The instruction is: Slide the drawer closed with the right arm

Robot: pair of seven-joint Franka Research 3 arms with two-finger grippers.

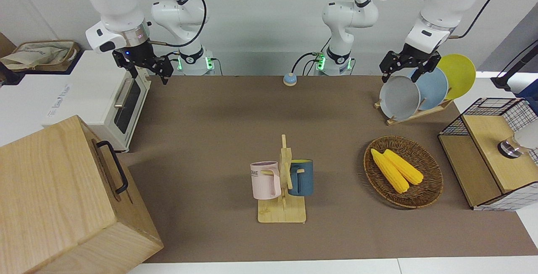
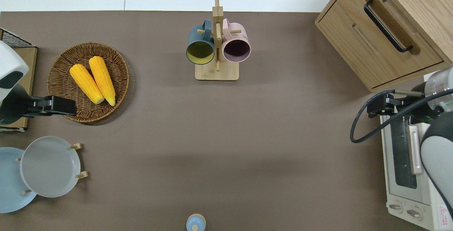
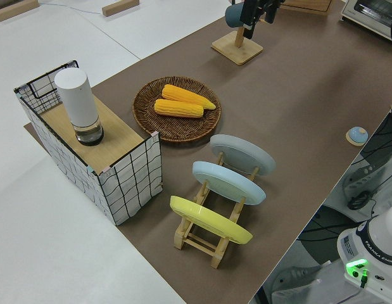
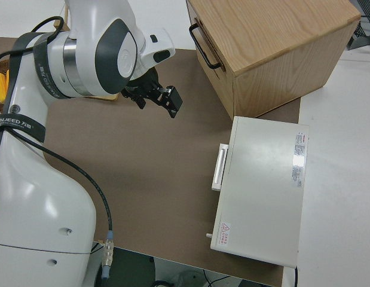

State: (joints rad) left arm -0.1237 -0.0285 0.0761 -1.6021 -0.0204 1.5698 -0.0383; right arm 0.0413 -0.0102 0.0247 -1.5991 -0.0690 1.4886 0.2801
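The drawer with its black bar handle sits flush in the pale wooden cabinet at the right arm's end of the table. It also shows in the right side view. My right gripper is open and empty, up in the air. In the overhead view the right gripper is over the table at the toaster oven's corner, apart from the cabinet. It also shows in the right side view. My left arm is parked, its gripper open.
A white toaster oven stands nearer to the robots than the cabinet. A mug rack stands mid-table. A basket with corn, a plate rack and a wire-mesh box are toward the left arm's end.
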